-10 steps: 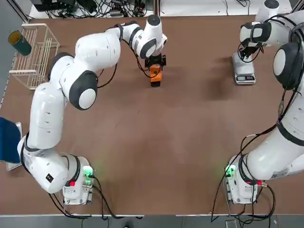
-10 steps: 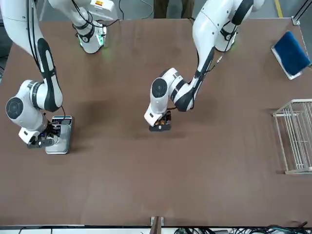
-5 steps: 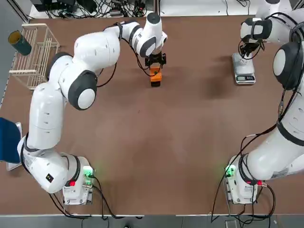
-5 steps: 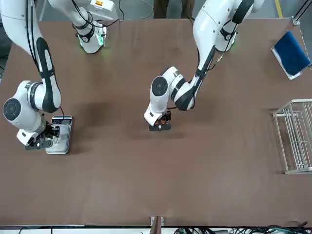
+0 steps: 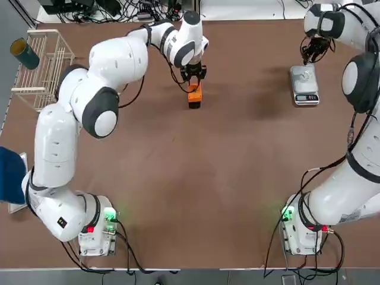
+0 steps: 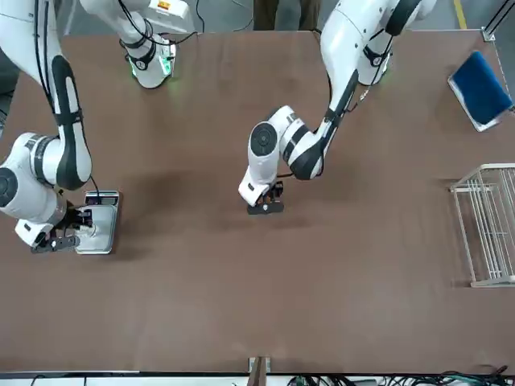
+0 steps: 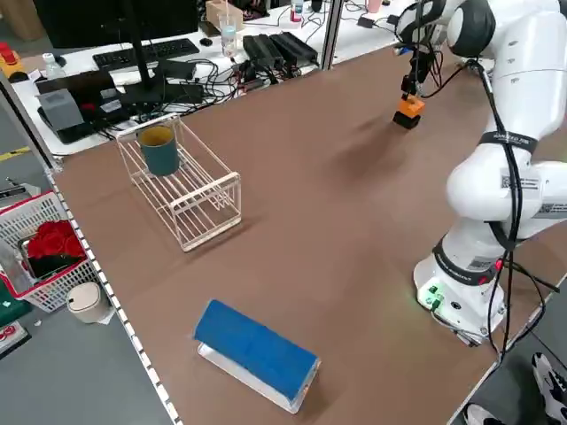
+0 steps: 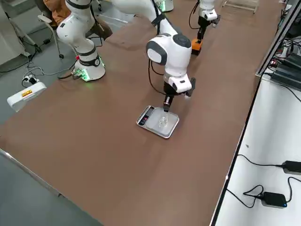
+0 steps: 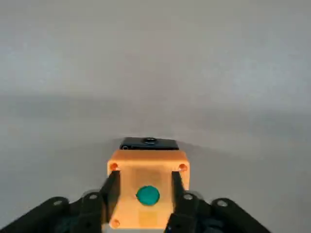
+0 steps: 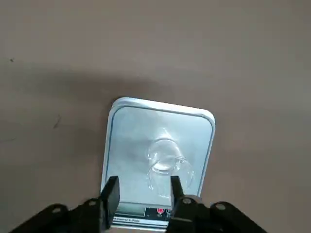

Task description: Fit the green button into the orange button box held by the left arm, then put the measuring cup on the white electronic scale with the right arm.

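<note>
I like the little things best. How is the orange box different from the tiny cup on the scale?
The orange button box is solid and bright, with a green button in its face; the measuring cup is clear and see-through. The box sits on the brown table, while the cup sits on the white electronic scale. The left claw has its fingers at the box's sides; the right claw is off the cup. Both are small.

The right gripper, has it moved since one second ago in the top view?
Yes. The right gripper has left the white electronic scale and sits beyond its far end, open, with the measuring cup on the plate.
</note>
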